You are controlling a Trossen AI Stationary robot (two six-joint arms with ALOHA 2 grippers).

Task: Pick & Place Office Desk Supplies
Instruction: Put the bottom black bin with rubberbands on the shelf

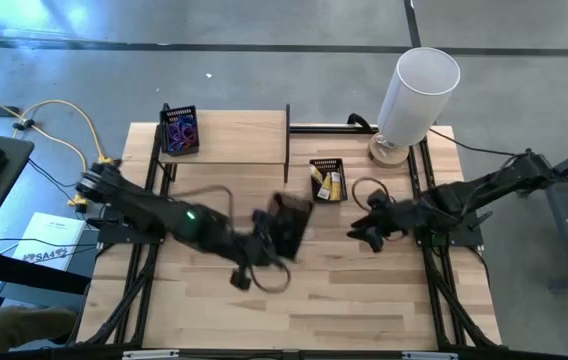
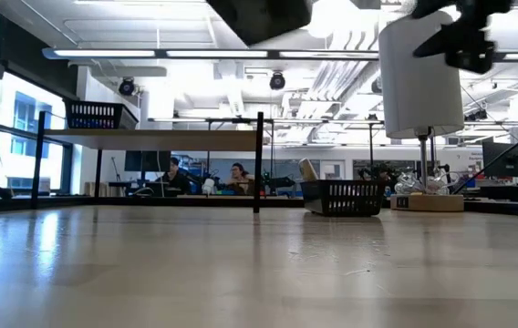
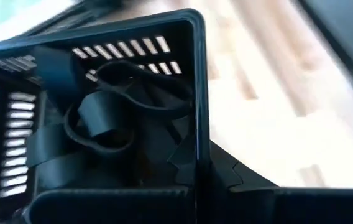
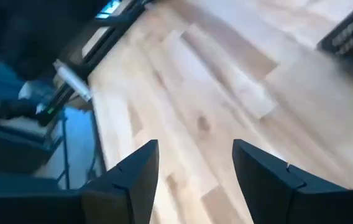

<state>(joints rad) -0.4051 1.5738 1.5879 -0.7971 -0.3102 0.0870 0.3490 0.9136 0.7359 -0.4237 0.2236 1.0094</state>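
Observation:
My left gripper [image 1: 272, 228] is shut on a black mesh tray [image 1: 290, 222] above the middle of the table. Inside the tray lie black clips with wire loops [image 3: 111, 115]. The tray [image 2: 261, 18] shows high above the tabletop in the low view. My right gripper [image 1: 368, 233] is open to the tray's right, over bare wood, and touches nothing [image 4: 195, 165]. A second mesh tray [image 1: 327, 180] holding yellow packets [image 1: 333, 184] rests on the table. A third tray [image 1: 179, 130] with purple and blue loops stands on the raised shelf. My left gripper holds the mesh tray by one side wall near a corner [image 3: 198, 155], with one finger inside the tray and one outside. The tray is lifted clear of the table and tilted, and the clips lie against its mesh floor.
A tall white cylinder [image 1: 419, 92] stands on a round base at the table's far right corner. The raised wooden shelf [image 1: 234, 138] with a black frame covers the far left part. People sit at desks far behind the table [image 2: 204, 178]. Bare wood lies toward the near edge.

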